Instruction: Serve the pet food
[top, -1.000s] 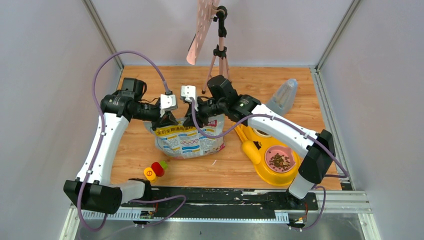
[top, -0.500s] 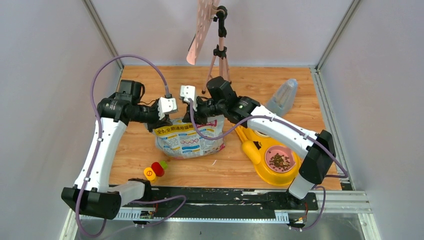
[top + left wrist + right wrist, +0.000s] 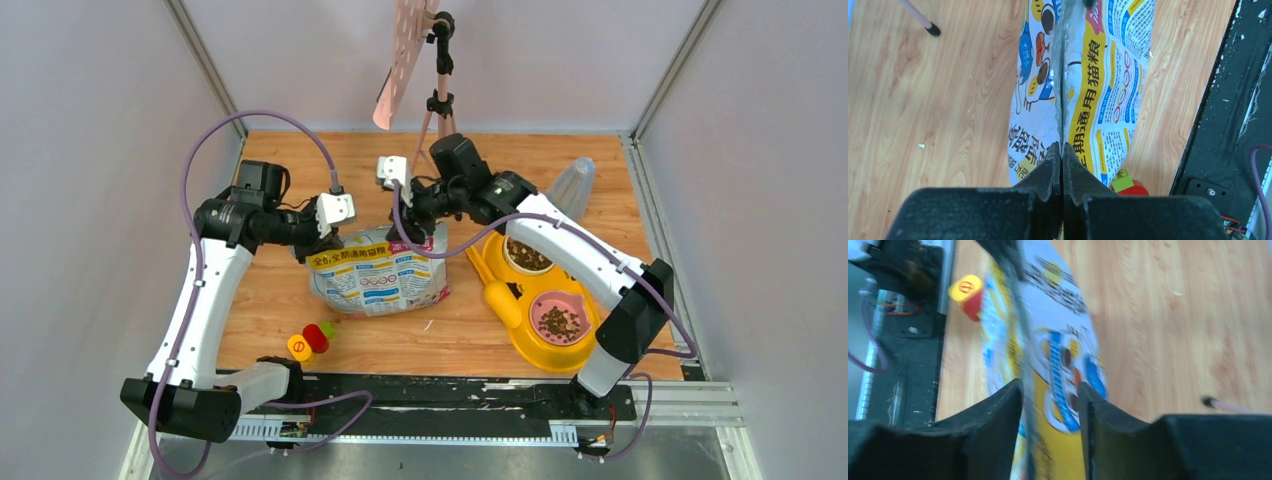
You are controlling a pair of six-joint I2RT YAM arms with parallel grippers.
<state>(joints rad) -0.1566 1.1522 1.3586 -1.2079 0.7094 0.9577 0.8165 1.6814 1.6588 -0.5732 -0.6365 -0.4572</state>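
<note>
The pet food is dark-brown kibble in a pink bowl (image 3: 558, 322) and in a second bowl (image 3: 527, 256), both set in a yellow feeder (image 3: 500, 300). The printed bag (image 3: 378, 272) stands at the table's middle. My left gripper (image 3: 318, 238) is shut on the bag's top seam at its left corner; the left wrist view shows the gripper (image 3: 1062, 150) pinching the seam of the bag (image 3: 1098, 90). My right gripper (image 3: 415, 222) is open above the bag's right top corner. In the right wrist view the gripper (image 3: 1050, 390) has its jaws apart, with the blurred edge of the bag (image 3: 1058, 355) between them, untouched.
A tripod (image 3: 437, 110) with a pink perforated board stands at the back centre. A clear plastic container (image 3: 568, 192) lies at the back right. Red, yellow and green toy pieces (image 3: 310, 340) sit near the front left. A black rail (image 3: 450, 395) runs along the near edge.
My right gripper has let go of the bag's top and moved back and to the right, uncovering the second bowl. My left gripper still holds the bag's left corner.
</note>
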